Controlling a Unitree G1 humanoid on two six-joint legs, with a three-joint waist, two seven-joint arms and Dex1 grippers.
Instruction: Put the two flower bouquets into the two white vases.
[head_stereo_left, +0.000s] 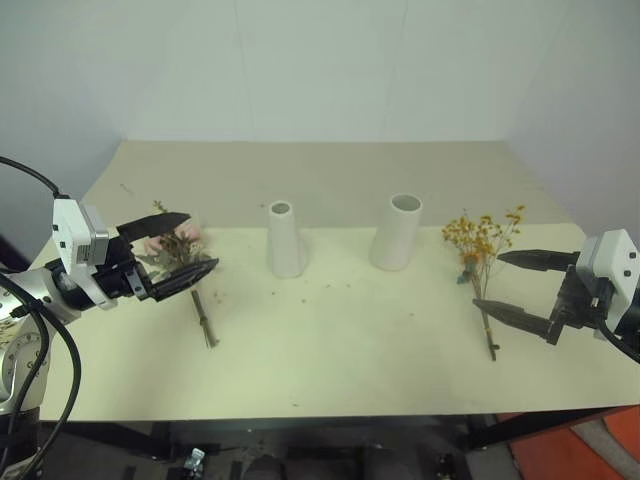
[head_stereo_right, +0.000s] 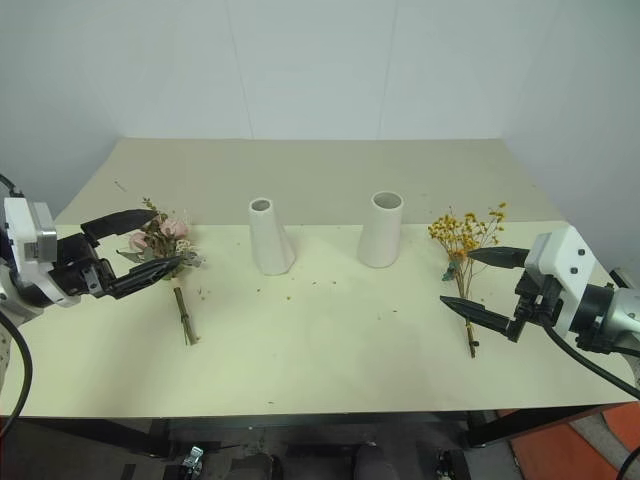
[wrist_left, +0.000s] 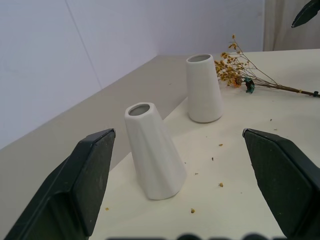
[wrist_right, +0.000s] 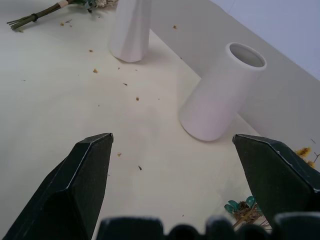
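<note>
Bouquets lie flat on the table (head_stereo_left: 330, 370) in the head views, so the picking-up step is only beginning. The left gripper (head_stereo_left: 185, 248) hangs wide open and empty; the rose bouquet (head_stereo_left: 178, 247) lies behind and below its fingers, stems trailing toward the near edge. The right gripper (head_stereo_left: 520, 288) is equally spread and empty, and the yellow bouquet (head_stereo_left: 482, 243) lies just inward of its tips, its stem running down past the lower finger. The slim vase (head_stereo_left: 285, 240) and wide vase (head_stereo_left: 397, 232) stand upright between the two grippers, both empty.

Left wrist view: both vases sit ahead between the open fingers, the slim vase nearer.

Right wrist view: the wide vase stands ahead between the spread fingers.

My judgement: the right gripper next needs to drop to its bouquet's thin stems and close there.
</note>
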